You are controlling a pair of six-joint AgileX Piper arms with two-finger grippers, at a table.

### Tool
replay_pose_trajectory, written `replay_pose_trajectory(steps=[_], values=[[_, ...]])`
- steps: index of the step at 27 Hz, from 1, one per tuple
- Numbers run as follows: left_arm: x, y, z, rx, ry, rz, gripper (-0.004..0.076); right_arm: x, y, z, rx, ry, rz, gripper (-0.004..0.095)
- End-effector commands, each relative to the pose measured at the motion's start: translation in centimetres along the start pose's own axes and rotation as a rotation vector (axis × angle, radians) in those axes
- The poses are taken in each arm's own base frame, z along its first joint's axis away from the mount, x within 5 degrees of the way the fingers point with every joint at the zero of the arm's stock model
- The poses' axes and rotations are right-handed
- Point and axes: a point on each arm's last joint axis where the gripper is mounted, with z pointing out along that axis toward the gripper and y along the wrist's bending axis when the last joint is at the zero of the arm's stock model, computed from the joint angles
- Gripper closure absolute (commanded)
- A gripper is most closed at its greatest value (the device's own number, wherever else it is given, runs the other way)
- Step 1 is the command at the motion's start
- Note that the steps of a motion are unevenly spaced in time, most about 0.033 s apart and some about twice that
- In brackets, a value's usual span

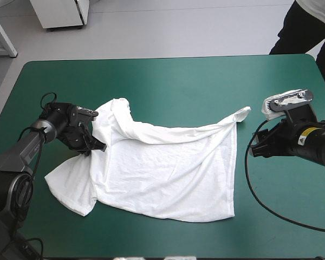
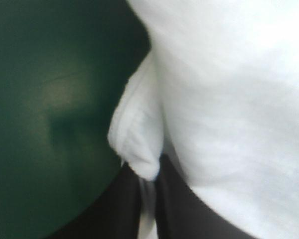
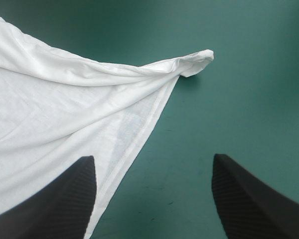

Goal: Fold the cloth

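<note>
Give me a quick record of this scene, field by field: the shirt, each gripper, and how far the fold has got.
T-shirt: white, spread loosely and wrinkled on the teal-green table
Left gripper: shut on the T-shirt's edge at its left side
Right gripper: open, holding nothing
Twisted corner: lies on the table ahead of the right gripper, not gripped
Fold progress: no fold made yet
</note>
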Motion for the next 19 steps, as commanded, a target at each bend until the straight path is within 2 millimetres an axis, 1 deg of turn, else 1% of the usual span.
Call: replay_pose_trajectory(steps=[1,3,6,8,11,13,16,17,18,19], values=[[-0.3,0.7,0.2,-0.018,-0.034,-0.043,0.0734,-1.0,-0.1,-0.9,0.015,-0.095,-0.006,0.0289],[0.1,1.6,0.2,-0.038,-0.018,-0.083,0.0734,-1.0,-0.1,-0.9,0.015,-0.095,-0.006,0.0305],[0.6,3.4,0.0,-0.049,-0.017,-0.140,0.0734,-1.1,-0.2,-0.7,0.015,-0.092,-0.006,0.0304],[1.0,4.9,-0.5,-0.075,-0.026,-0.180,0.0734,-1.2,-0.1,-0.5,0.013,-0.088,-0.005,0.0304],[1.2,7.3,-1.8,-0.129,-0.056,-0.223,0.0734,-1.3,0.0,0.0,-0.002,-0.077,0.003,0.0304],[1.0,8.9,-2.9,-0.162,-0.085,-0.254,0.0734,-1.5,0.2,0.2,-0.023,-0.079,0.013,0.0304],[0.6,11.6,-5.1,-0.216,-0.165,-0.303,0.0734,-1.6,0.2,0.9,-0.031,-0.063,0.014,0.0304],[0.5,13.5,-6.9,-0.291,-0.208,-0.311,0.0734,-1.7,0.3,1.4,-0.040,-0.051,0.019,0.0304],[0.4,14.3,-7.6,-0.317,-0.223,-0.317,0.0734,-1.8,0.4,1.6,-0.047,-0.047,0.023,0.0304],[0.2,16.2,-9.1,-0.344,-0.275,-0.364,0.0734,-1.9,0.8,2.0,-0.063,-0.039,0.009,0.0304]])
